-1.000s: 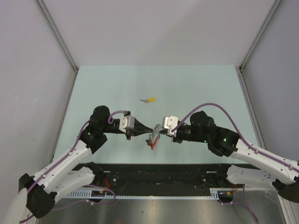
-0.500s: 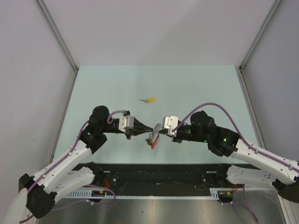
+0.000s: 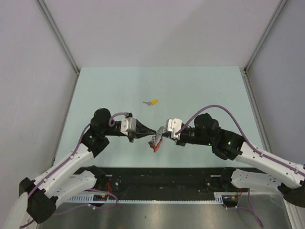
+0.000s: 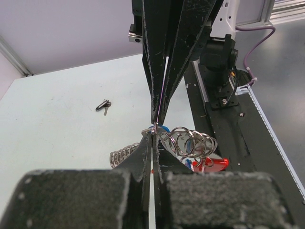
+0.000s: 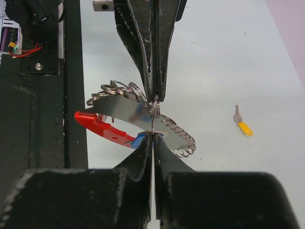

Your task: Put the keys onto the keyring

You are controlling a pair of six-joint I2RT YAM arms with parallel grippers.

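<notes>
My two grippers meet tip to tip above the table's near middle. The left gripper (image 3: pixel 153 132) (image 4: pixel 153 132) is shut on the small silver keyring (image 5: pixel 155 109). Facing it, the right gripper (image 3: pixel 161 133) (image 5: pixel 153 136) is shut on the blue-capped key (image 5: pixel 139 140), held edge-on with its blade touching the ring. A silver chain (image 5: pixel 183 138), more rings (image 4: pixel 190 142) and a red strap (image 5: pixel 95 125) (image 3: pixel 155 147) hang from the keyring. A yellow-capped key (image 3: pixel 153 102) (image 5: pixel 243 127) lies alone on the table beyond the grippers.
The pale green table (image 3: pixel 205 95) is walled by grey panels on three sides. A black rail (image 3: pixel 157 176) with cables runs along the near edge, between the arm bases.
</notes>
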